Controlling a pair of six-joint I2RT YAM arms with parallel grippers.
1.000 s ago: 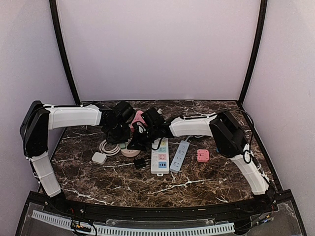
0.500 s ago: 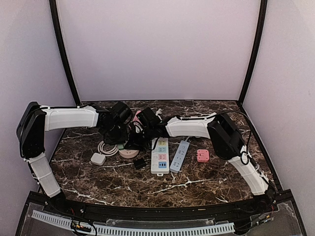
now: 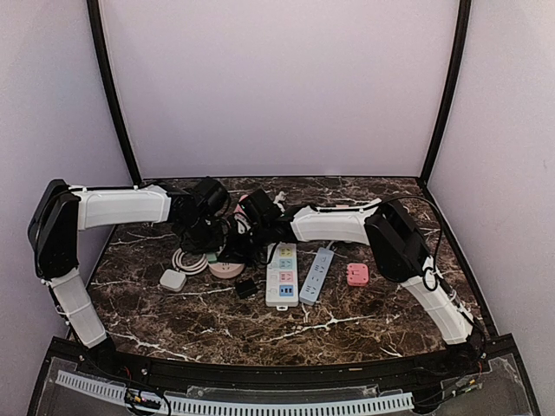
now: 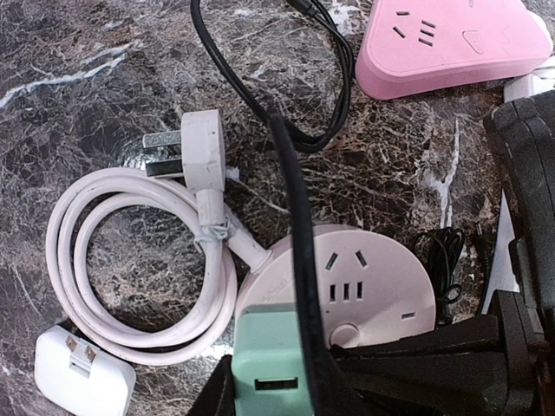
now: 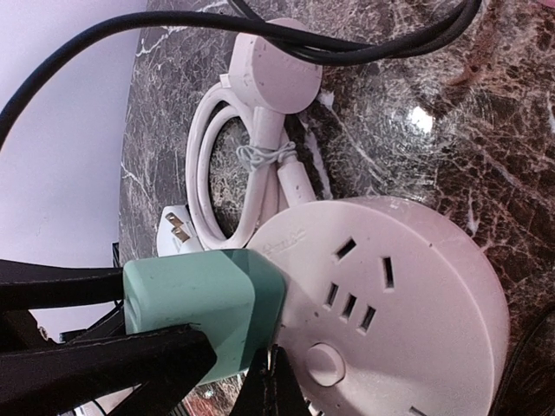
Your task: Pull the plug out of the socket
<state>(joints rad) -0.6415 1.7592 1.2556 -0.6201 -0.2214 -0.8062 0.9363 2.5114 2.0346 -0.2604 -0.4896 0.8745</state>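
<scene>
Left gripper (image 4: 273, 394) clamps the mint-green plug (image 4: 269, 360) seated in the round pink socket (image 4: 364, 286), lower centre; right gripper (image 5: 269, 381) clenched empty, tips touching the socket beside it.

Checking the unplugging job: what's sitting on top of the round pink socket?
A mint green plug adapter sits at the round pink socket's edge, clamped in the left gripper; the shut right gripper is just beside it. The adapter's prongs are covered.

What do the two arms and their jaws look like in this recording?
The left arm and right arm match: white shells on the long links, bulky black housings at the elbows, black wrists and black jaws. A thin black cable loops around the right elbow.
</scene>
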